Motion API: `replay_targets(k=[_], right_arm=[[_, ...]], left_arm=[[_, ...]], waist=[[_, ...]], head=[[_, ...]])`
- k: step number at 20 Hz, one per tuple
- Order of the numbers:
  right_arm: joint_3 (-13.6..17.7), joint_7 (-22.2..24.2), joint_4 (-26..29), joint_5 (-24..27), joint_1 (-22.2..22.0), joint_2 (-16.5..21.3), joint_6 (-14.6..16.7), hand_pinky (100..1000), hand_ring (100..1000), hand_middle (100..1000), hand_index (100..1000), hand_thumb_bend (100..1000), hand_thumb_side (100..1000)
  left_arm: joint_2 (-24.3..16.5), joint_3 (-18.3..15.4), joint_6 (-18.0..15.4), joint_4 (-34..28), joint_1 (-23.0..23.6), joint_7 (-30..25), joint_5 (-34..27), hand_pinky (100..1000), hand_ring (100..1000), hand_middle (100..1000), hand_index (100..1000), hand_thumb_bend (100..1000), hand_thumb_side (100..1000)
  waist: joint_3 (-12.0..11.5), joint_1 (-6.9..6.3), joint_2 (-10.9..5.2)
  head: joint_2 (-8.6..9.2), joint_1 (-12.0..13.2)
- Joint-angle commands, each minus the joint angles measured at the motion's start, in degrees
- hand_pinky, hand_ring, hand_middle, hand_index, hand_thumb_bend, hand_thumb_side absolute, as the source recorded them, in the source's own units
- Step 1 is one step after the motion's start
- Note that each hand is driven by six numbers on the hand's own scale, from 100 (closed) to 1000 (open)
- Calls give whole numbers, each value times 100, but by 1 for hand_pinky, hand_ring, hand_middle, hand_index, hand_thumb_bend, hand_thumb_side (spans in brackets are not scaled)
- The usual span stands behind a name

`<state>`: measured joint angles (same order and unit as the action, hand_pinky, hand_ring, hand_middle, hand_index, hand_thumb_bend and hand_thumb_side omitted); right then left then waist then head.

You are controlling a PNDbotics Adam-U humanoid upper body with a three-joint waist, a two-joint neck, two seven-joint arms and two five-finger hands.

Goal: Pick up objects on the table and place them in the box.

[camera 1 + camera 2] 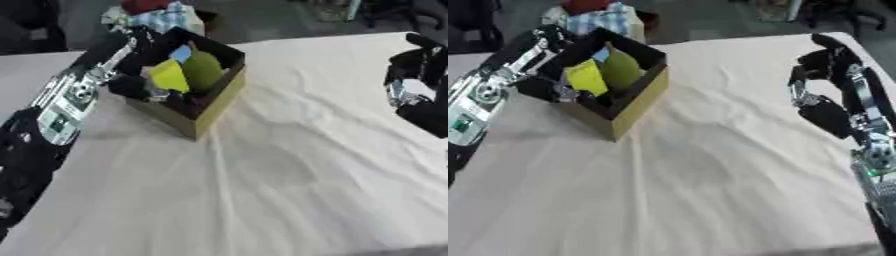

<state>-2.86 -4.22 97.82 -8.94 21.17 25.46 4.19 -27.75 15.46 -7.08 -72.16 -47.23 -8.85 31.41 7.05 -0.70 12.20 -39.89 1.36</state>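
Observation:
A box [213,107] with tan outer walls and a black inside stands at the table's far left. In it lie a yellow object [169,76], a green rounded object [203,70] and a small blue piece [180,53]. My left hand [539,88] is at the box's left wall, its dark tip right beside the yellow object; whether it holds it is hidden. My right hand [824,65] hovers over the table's right side, far from the box, fingers relaxed and bent downward with nothing in them.
A cream cloth [710,175] with folds covers the table. Behind the box, past the far edge, sits a pile of red and checked things [153,12]. Dark chairs stand at the back.

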Motion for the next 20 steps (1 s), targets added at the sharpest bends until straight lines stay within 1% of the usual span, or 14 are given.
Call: replay_targets(k=[1,3,4,7,8,9,12,14,16,18,20], right_arm=[[57,-14,44,24,61,105,15,717,710,664,919,100,330],[60,-20,44,30,60,100,18,717,710,664,919,100,334],[60,-23,45,33,58,97,20,717,711,664,919,100,334],[65,-34,48,41,47,88,25,718,711,665,920,100,335],[72,-46,47,44,40,81,25,718,712,667,920,100,335],[84,-66,46,48,30,67,27,717,712,668,920,100,335],[137,-165,36,82,-30,-33,56,714,711,672,914,100,333],[167,-278,40,135,-89,-136,94,710,713,679,909,100,331],[179,-416,40,214,-153,-221,143,708,725,695,901,100,338],[202,-577,39,310,-240,-303,194,706,731,703,889,100,338],[231,-801,42,435,-327,-421,245,702,736,709,871,100,326]], left_arm=[[-319,-181,155,-474,54,14,-297,741,771,785,855,856,652],[-396,-319,286,-707,215,127,-665,718,755,762,845,756,635],[-437,-404,344,-843,310,214,-926,705,747,751,839,703,611],[-588,-684,442,-1328,650,547,-1773,684,738,739,825,630,583],[-636,-794,457,-1504,792,685,-2069,672,733,731,815,585,578],[-682,-903,467,-1681,949,830,-2368,665,730,728,808,561,575],[-710,-1227,422,-2129,1479,1222,-3151,646,727,721,795,477,553],[-652,-1413,338,-2336,1871,1366,-3600,644,731,724,795,462,565],[-526,-1581,262,-2488,2246,1431,-3998,644,735,728,799,469,561],[-340,-1737,193,-2598,2597,1455,-4368,643,736,729,799,469,565],[-135,-1880,139,-2670,2891,1495,-4601,641,735,729,798,470,576]], waist=[[-14,62,-141],[-36,63,-138],[-49,65,-135],[-92,69,-127],[-112,70,-123],[-131,68,-118],[-197,55,-99],[-243,49,-81],[-283,39,-63],[-327,29,-50],[-360,19,-43]], head=[[34,-33],[41,-46],[44,-49],[49,-53],[50,-54],[54,-53],[59,-50],[60,-25],[59,4],[59,26],[57,76]])
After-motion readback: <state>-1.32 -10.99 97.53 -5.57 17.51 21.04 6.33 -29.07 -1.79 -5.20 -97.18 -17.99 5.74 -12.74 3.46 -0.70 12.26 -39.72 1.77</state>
